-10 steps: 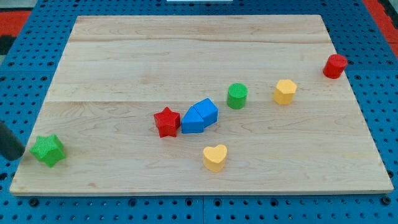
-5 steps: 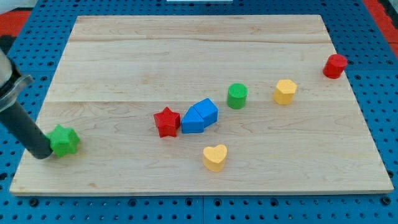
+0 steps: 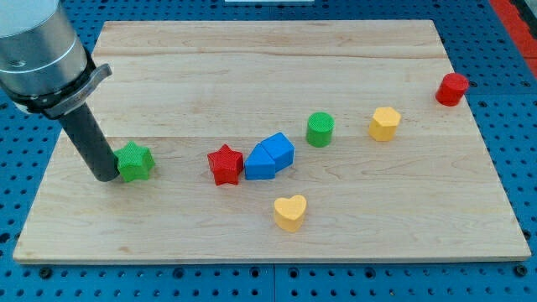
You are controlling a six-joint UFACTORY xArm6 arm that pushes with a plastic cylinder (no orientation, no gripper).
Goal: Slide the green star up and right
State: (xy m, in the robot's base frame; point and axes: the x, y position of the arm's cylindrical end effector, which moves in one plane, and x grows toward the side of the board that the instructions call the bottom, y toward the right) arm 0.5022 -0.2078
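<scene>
The green star [image 3: 135,162] lies on the wooden board [image 3: 268,92] at the view's left, a little below mid-height. My tip [image 3: 106,175] rests on the board right against the star's left side. The dark rod rises from it up and to the left to the grey arm body at the view's top left corner.
A red star [image 3: 225,164] sits to the right of the green star, touching two blue blocks [image 3: 269,156]. A green cylinder [image 3: 320,129], a yellow hexagon [image 3: 385,123] and a red cylinder [image 3: 452,89] trail off to the upper right. A yellow heart [image 3: 290,212] lies below the blue blocks.
My tip has pushed the green star from the board's lower left corner to the right and up. The arm has come further into view. The other blocks have not moved.
</scene>
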